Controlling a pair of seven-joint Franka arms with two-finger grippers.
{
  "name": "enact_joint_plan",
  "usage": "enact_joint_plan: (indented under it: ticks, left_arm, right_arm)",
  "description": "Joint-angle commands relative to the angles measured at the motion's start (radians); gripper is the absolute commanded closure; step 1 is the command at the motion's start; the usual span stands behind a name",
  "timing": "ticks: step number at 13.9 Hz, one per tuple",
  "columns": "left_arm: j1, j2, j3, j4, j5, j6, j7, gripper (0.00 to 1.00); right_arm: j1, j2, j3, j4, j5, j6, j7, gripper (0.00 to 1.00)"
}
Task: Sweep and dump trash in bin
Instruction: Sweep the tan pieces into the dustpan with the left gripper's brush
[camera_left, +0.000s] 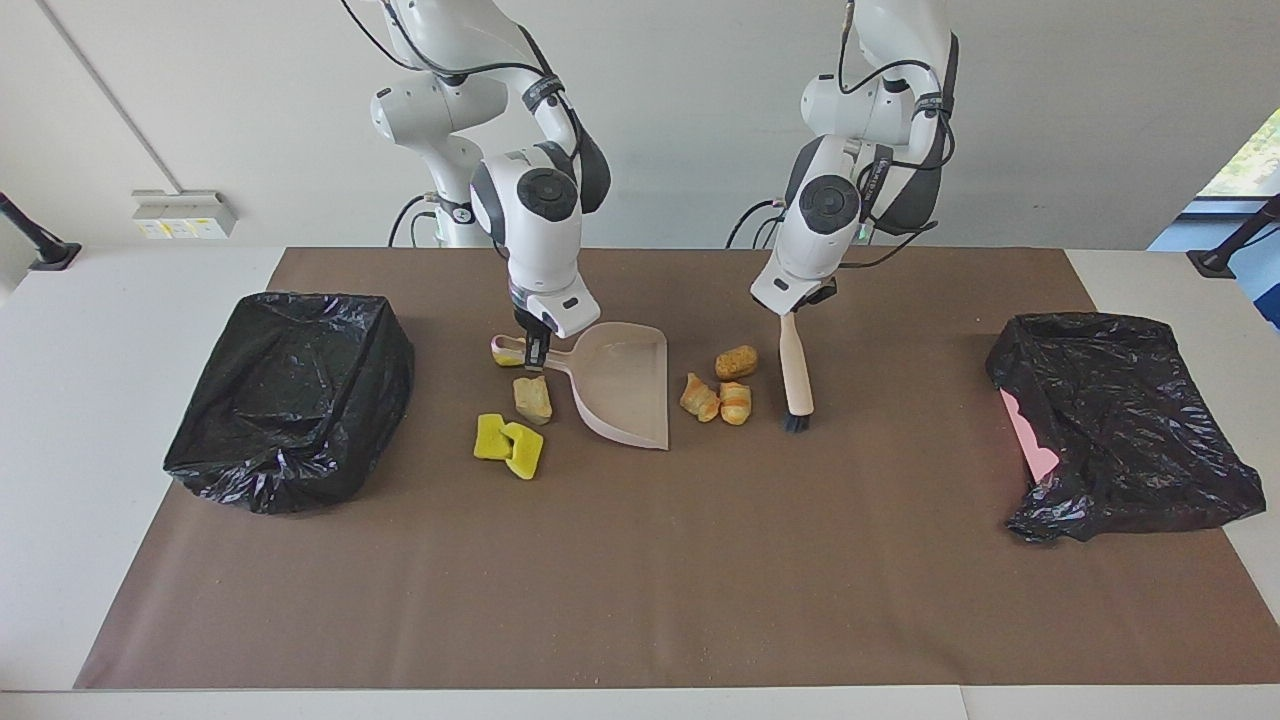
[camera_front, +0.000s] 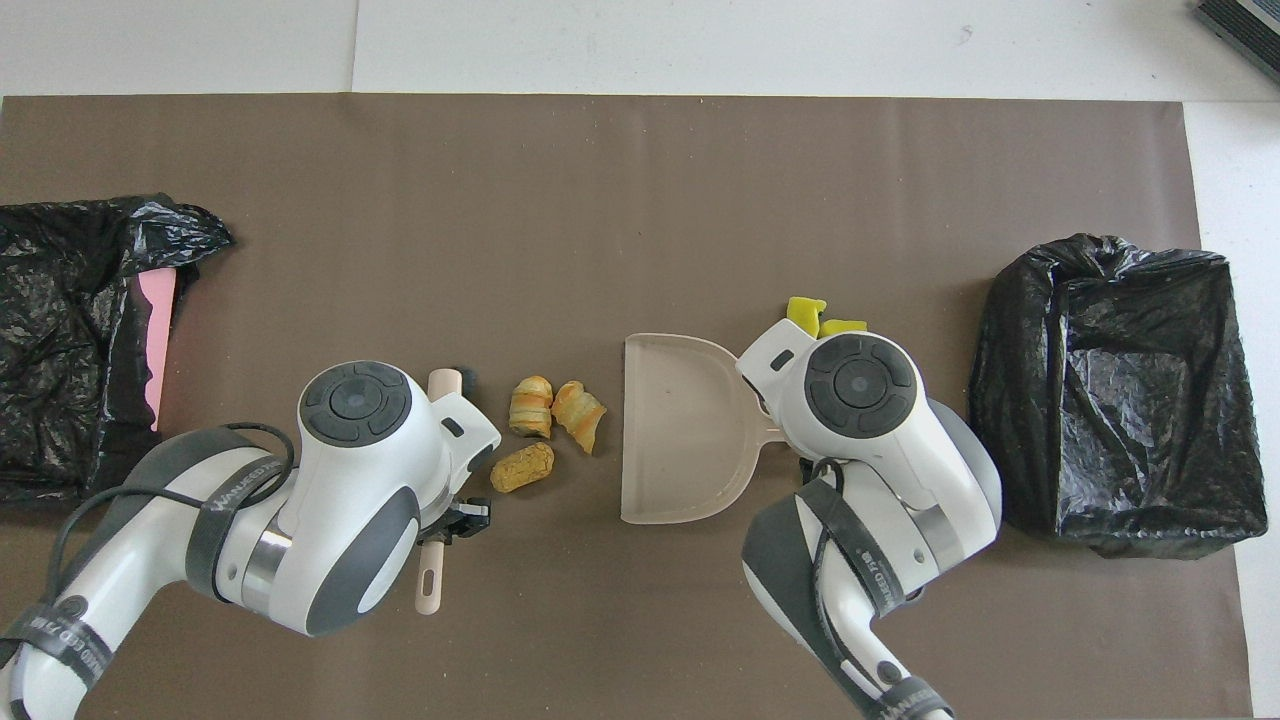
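Trash (camera_left: 733, 402) counts seven chunks: three yellow, four tan or orange-brown.

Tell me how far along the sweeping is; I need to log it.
Done: right gripper holds the pale pink plastic dustpan; left gripper holds the beige-handled brush. In hand: brush beside three orange-brown lumps. Left: no trash is in the dustpan or the black-lined bin; yellow sponge pieces remain.
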Motion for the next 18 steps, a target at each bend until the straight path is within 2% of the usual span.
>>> enact_joint_plan:
  ticks: [1, 3, 5, 8, 11, 15, 18]
  left_arm:
    - [-0.016, 0.0, 0.01, -0.062, -0.058, 0.116, -0.034, 1.0]
    - [-0.039, 0.003, 0.007, -0.061, -0.122, 0.135, -0.075, 1.0]
    - [-0.1, 0.01, 0.008, -0.056, -0.208, 0.211, -0.079, 1.0]
    - [-0.209, 0.073, 0.007, -0.016, -0.332, 0.337, -0.082, 1.0]
    - [-0.274, 0.096, -0.001, 0.059, -0.399, 0.373, -0.094, 1.0]
    - [-0.278, 0.112, -0.028, 0.109, -0.401, 0.365, -0.137, 1.0]
    - [-0.259, 0.093, -0.018, 0.105, -0.377, 0.28, -0.143, 1.0]
  right_arm:
    - [0.0, 0.007, 0.003, -0.015, -0.024, 0.038, 0.005, 1.0]
    - [-0.002, 0.008, 0.003, -0.015, -0.024, 0.038, 0.006, 1.0]
    - [-0.002, 0.008, 0.003, -0.015, -0.024, 0.038, 0.009, 1.0]
    - [-0.002, 0.008, 0.003, -0.015, -0.024, 0.037, 0.02, 1.0]
    - [-0.002, 0.008, 0.003, -0.015, -0.024, 0.037, 0.026, 1.0]
    - [-0.002, 0.008, 0.003, -0.015, -0.024, 0.035, 0.026, 1.0]
    - [-0.002, 0.008, 0.003, -0.015, -0.024, 0.035, 0.026, 1.0]
